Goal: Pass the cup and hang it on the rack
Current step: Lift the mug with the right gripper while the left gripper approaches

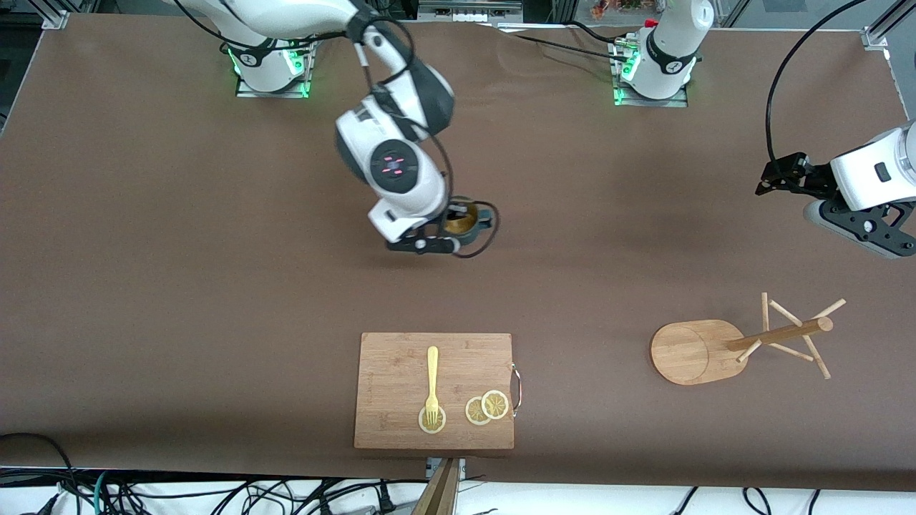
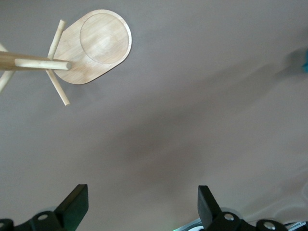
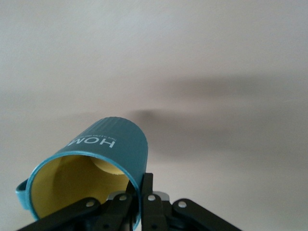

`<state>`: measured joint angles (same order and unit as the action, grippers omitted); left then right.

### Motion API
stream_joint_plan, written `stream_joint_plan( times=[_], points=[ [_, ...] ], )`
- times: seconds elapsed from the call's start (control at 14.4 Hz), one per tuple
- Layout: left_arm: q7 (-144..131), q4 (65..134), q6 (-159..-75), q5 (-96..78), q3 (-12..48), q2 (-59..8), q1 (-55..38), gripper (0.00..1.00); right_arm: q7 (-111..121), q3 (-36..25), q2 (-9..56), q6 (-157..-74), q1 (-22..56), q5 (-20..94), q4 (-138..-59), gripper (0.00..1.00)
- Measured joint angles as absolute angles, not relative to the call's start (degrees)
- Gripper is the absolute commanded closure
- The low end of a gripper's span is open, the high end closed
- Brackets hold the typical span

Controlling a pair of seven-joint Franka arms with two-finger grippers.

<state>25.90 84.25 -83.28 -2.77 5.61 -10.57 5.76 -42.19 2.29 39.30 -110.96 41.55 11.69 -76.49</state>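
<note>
While the left end effector (image 2: 139, 209) waits spread, the right end effector (image 3: 139, 192) pinches the cup (image 3: 103, 159) rim

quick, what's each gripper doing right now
Left gripper: open, holding nothing, above bare table near the light wooden mug rack.
Right gripper: closed on the rim of the ribbed teal-blue cup with yellow inside, held above the table.

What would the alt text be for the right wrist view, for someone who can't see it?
The right gripper is shut on the rim of a teal ribbed cup, one finger inside its yellow interior and one outside. The cup is tilted, its mouth toward the camera, with white lettering on its side. Only plain brown table shows past it.
</note>
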Motion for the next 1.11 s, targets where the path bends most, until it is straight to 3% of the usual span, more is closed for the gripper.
stream_joint_plan(
  times=[0.63,1.11],
  points=[
    [50.5,86.9,-85.6,-6.4,6.3,-14.7,4.9,0.0,-55.5,1.8,50.2,-114.5,52.2,6.5,-67.4,1.0],
    [69.0,99.0,-95.6,-13.8,6.5,-13.9,3.8,0.0,-57.4,1.5,52.3,-116.8,52.8,5.4,-65.9,1.0]
  ],
)
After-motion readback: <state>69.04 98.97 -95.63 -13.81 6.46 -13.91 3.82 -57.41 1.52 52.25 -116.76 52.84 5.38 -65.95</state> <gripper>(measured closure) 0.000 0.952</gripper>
